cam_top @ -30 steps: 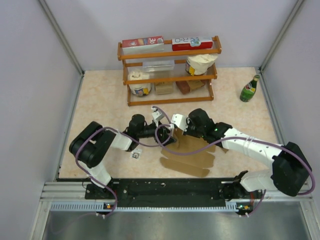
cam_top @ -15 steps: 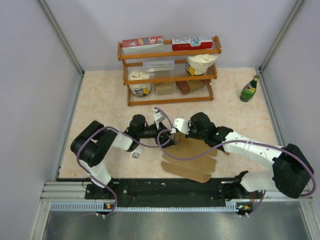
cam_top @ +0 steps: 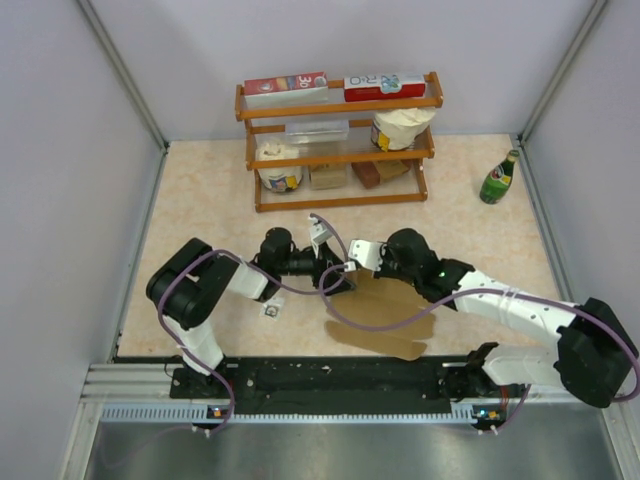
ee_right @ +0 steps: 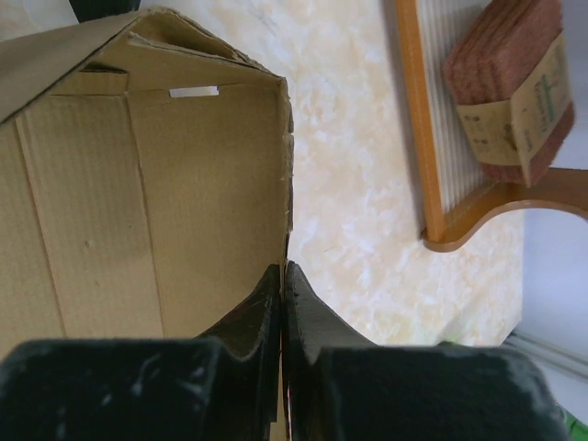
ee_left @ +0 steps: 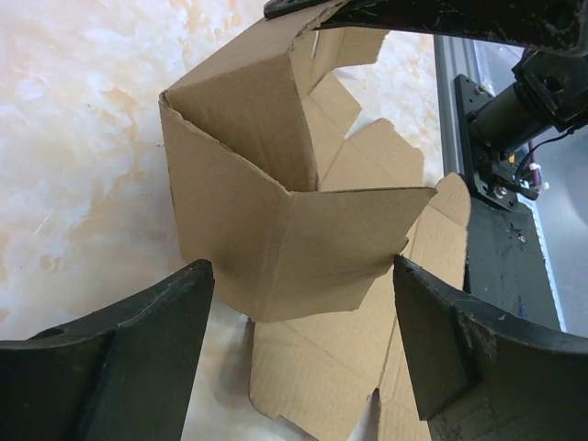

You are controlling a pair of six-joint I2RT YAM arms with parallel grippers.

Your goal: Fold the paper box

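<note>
While the right gripper [ee_right: 281,276] is clamped on a raised wall of the paper box [cam_top: 385,315], the left gripper [ee_left: 301,268] is spread wide, facing its folded corner. From above, the box lies at about 5 o'clock from the left gripper and about 6 o'clock from the right.

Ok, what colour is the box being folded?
The box is plain brown cardboard with no print. The left wrist view shows it best.
</note>
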